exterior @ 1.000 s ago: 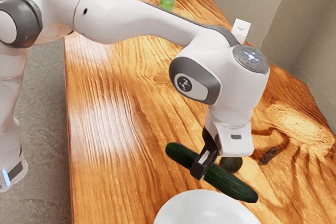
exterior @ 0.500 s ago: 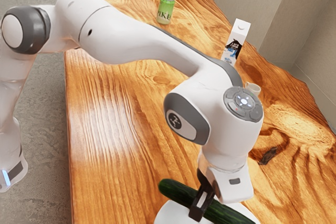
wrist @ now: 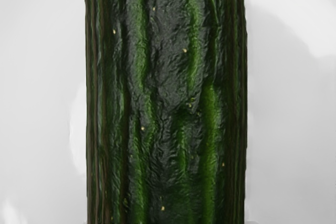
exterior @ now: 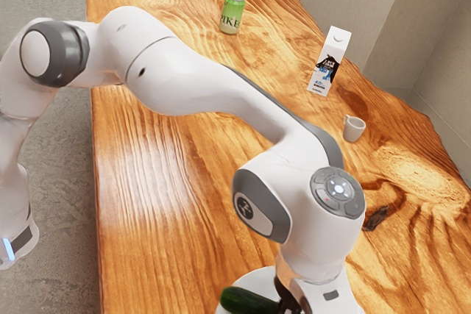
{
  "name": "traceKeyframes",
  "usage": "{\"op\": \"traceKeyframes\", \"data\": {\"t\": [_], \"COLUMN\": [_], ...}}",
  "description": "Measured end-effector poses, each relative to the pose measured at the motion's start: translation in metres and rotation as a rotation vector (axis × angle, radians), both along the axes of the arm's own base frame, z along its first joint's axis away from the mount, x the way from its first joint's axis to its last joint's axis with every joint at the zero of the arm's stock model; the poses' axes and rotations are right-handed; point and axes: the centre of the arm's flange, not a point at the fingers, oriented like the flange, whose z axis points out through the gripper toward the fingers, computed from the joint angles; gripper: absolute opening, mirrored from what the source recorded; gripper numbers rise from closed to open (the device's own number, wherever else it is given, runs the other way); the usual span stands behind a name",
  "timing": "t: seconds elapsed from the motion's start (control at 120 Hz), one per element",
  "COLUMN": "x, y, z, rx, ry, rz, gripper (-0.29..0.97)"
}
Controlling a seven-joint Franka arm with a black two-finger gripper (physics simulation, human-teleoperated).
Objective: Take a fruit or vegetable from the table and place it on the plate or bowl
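Dark green and warty, the cucumber [exterior: 245, 301] is hanging crosswise under my hand, one end poking out past the rim of the white bowl [exterior: 257, 278] at the exterior view's lower edge. Through the wrist camera I'm looking straight down on it, with the bowl's white spreading out on both sides. The gripper [exterior: 287, 305] is pinching it, one black finger showing against its flank, jaws only a cucumber's thickness apart. So I'm calling the pick and the carry done; what's remaining, I judge, is lowering it and letting go. The green can [exterior: 232, 14], milk carton [exterior: 328, 62] and cup [exterior: 354, 128] are standing well apart, farther up the wooden table [exterior: 169, 182].
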Motion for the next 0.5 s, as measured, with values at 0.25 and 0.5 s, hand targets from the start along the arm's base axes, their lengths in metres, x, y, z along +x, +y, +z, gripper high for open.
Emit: {"op": "traceKeyframes", "data": {"t": [0.25, 0.5], "x": [0.015, 0.117], "y": [0.016, 0.19], "z": [0.049, 0.097], "rx": [-0.046, -0.075], "ry": [-0.035, 0.246], "rz": [0.084, 0.538], "gripper": [0.62, 0.65]}}
